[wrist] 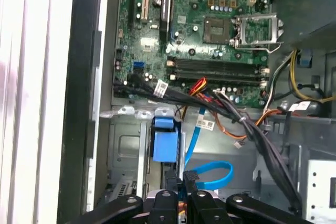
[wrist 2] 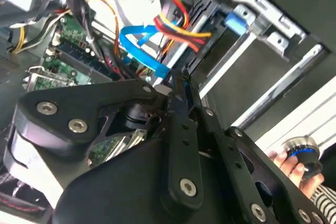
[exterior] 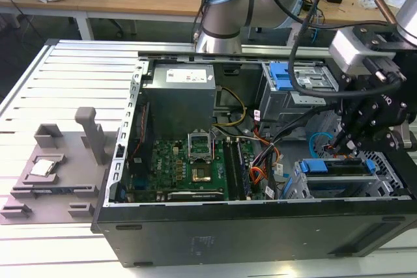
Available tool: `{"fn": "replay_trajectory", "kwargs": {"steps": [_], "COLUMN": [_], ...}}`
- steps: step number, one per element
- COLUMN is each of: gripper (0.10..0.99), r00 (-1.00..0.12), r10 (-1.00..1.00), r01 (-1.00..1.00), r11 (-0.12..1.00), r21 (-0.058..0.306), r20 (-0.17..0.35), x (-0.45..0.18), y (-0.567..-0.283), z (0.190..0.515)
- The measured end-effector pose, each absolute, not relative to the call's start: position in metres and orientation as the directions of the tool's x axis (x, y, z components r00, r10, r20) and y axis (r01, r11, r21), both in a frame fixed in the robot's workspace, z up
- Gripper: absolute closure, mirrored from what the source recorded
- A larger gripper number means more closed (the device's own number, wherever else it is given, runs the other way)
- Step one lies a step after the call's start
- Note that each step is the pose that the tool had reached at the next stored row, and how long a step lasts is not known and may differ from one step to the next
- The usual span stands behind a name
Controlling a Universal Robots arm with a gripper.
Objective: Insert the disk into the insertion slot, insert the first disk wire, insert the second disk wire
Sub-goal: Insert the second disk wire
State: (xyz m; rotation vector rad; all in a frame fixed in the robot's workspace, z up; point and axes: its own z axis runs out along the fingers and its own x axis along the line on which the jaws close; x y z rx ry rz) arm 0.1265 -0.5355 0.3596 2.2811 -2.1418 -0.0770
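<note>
Toward the exterior view's right end of the open computer case [exterior: 260, 229], the gripper [exterior: 344, 142] is held low over the drive cage, just above the near bay. The disk [exterior: 339, 167] is seen already seated in the insertion slot [exterior: 326, 190], with its blue carrier showing along the top edge of the silver perforated cage, so the first step of the task is judged complete. In the second wrist view the gripper [wrist 2: 181, 85] is seen with its two fingers drawn together on a small dark connector [wrist 2: 177, 78] at their tips, right beside the end of the blue ribbon cable [wrist 2: 139, 45], with a red, yellow and orange wire bundle [wrist 2: 181, 30] lying just beyond it. In the first wrist view the fingers [wrist: 190, 186] are likewise shown close together at the looped blue ribbon cable [wrist: 210, 174], near the blue tab [wrist: 165, 145] of the cage. Whether the connector is already pushed home cannot be told, as the socket is hidden behind the fingertips. The work is therefore judged to stand at the wire steps, with at least one wire insertion left. A person's hand [wrist 2: 294, 163] with a knobbed device is visible outside the case in the second wrist view. The motherboard [exterior: 189, 167] lies well apart, to the exterior view's left.
</note>
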Motion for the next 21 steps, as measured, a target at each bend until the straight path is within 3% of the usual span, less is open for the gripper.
{"fn": "replay_trajectory", "kwargs": {"steps": [21], "gripper": [0.925], "r00": [0.062], "r10": [-0.998], "r01": [-0.997], "r11": [-0.063], "r21": [0.042], "r20": [-0.026], "x": [0.134], "y": [-0.541], "z": [0.336]}}
